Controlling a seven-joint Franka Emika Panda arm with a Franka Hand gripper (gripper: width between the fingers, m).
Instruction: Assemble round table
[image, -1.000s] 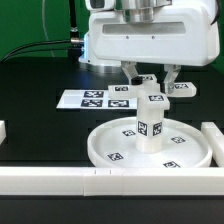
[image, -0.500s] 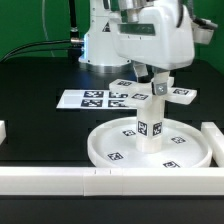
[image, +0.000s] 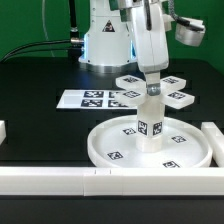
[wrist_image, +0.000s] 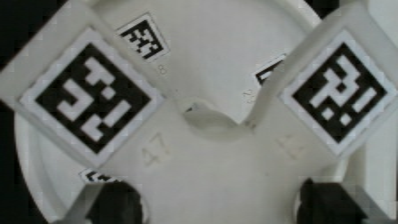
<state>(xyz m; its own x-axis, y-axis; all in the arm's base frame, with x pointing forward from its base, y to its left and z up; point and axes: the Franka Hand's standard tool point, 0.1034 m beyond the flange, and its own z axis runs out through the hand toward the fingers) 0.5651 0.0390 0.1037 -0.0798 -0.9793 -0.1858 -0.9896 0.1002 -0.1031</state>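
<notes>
The large round rimmed disc (image: 105, 150) lies on the black table. The short thick post (image: 150, 125) stands upright at its middle. My gripper (image: 152, 80) is shut on the small cross-shaped piece (image: 176, 97) and holds it level on the post's top, about centred over it. In the wrist view the cross-shaped piece (wrist_image: 196, 130) fills the picture with two tagged arms spread out, and my gripper (wrist_image: 217, 200) has its dark fingers (wrist_image: 111, 200) on either side of it. The post's top is hidden under the cross-shaped piece.
The marker board (image: 90, 98) lies flat behind the disc, towards the exterior view's left. A long white rail (image: 60, 180) runs along the front and another rail (image: 212, 140) stands at the exterior view's right. The arm's white base (image: 105, 45) stands at the back.
My gripper has turned in place above the post with the cross-shaped piece in it. It has kept the piece on the post's top. The post and disc have not moved.
</notes>
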